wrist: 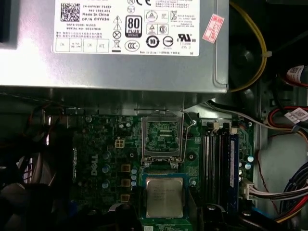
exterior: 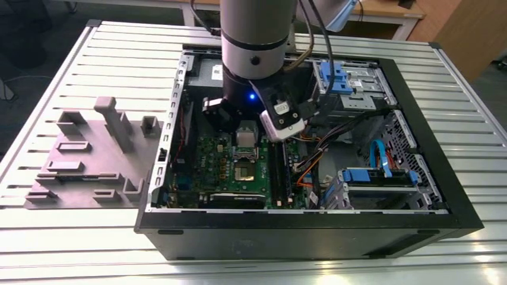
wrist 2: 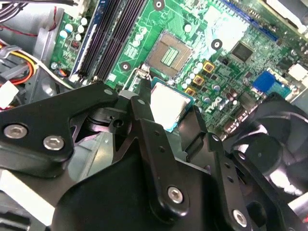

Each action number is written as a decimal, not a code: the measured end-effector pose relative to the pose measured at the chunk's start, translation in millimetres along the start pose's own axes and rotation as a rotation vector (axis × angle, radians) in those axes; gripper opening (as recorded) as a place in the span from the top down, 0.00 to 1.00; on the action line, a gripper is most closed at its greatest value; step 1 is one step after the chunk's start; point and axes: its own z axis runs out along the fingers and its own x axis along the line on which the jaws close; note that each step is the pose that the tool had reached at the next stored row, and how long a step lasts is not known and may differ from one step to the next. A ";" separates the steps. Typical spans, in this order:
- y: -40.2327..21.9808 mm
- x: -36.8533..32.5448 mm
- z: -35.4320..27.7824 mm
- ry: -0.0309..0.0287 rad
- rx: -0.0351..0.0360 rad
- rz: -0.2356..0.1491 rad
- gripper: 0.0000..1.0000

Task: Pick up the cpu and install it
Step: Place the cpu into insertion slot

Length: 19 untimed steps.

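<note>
Pinching the cpu [wrist 2: 168,102] by two opposite edges, the gripper [wrist 2: 171,109] hung over the green board [wrist 2: 231,72] in the second wrist view, its black fingers [wrist 2: 142,108] pressed against the chip's sides. The cpu's pale metal top faced the camera. Just beyond it lay the open socket [wrist 2: 169,52] — near the chip, but not underneath it. Memory slots [wrist 2: 113,33] ran along one side of the socket, and a black fan [wrist 2: 276,139] sat off to the gripper's other side.

In the first wrist view the line-up showed head-on: the silver power-supply box [wrist: 120,67], then the socket with its frame lifted, then the cpu, held just beside it. The chip was square, so it had no long axis, and its edges looked roughly parallel to the socket's. The gap between them seemed clear, though the wire lever [wrist: 185,139] stood close by — a likely snag, by my reading.

In the exterior view the arm [exterior: 253,35] reached down into an open computer case [exterior: 301,237] on a slatted counter [exterior: 95,237]. A grey fixture tray [exterior: 79,172] stood on the exterior view's left, beside the case. Coloured cables [exterior: 313,163] crowded the case toward the exterior view's right.
</note>
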 end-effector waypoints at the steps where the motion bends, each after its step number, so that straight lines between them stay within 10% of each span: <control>1: -0.9 0.0 1.8 0.0000 0.0000 0.000 0.53; 19: -4.2 0.6 34.0 -0.0006 0.0039 0.014 0.53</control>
